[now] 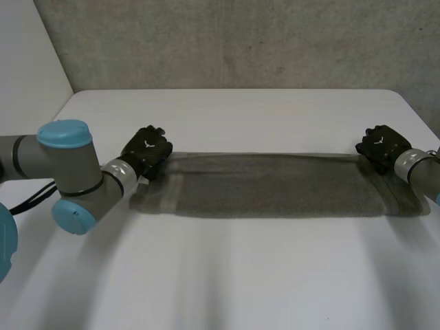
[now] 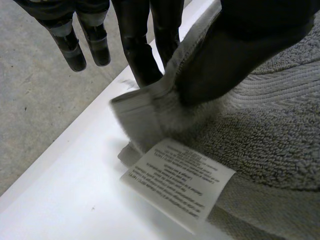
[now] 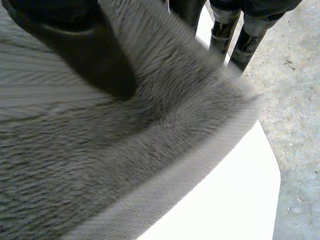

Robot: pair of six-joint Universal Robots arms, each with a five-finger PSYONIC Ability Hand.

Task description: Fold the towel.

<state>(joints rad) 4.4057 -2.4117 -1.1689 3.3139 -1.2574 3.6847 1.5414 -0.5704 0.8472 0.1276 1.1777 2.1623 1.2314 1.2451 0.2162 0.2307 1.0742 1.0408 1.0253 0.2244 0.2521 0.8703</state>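
The left hand (image 1: pixel 146 152) pinches the towel (image 1: pixel 275 185) at its 10 o'clock corner, the right hand (image 1: pixel 380 146) at 2 o'clock; a shallow pinch may slip mid-fold.

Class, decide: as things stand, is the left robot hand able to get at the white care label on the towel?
Probably, once it lets go: the left robot hand is pinching a corner of the towel, and the label lies uncovered beside that corner.

One towel (image 1: pixel 275 189), two hands (image 1: pixel 146 151) (image 1: pixel 380 146).
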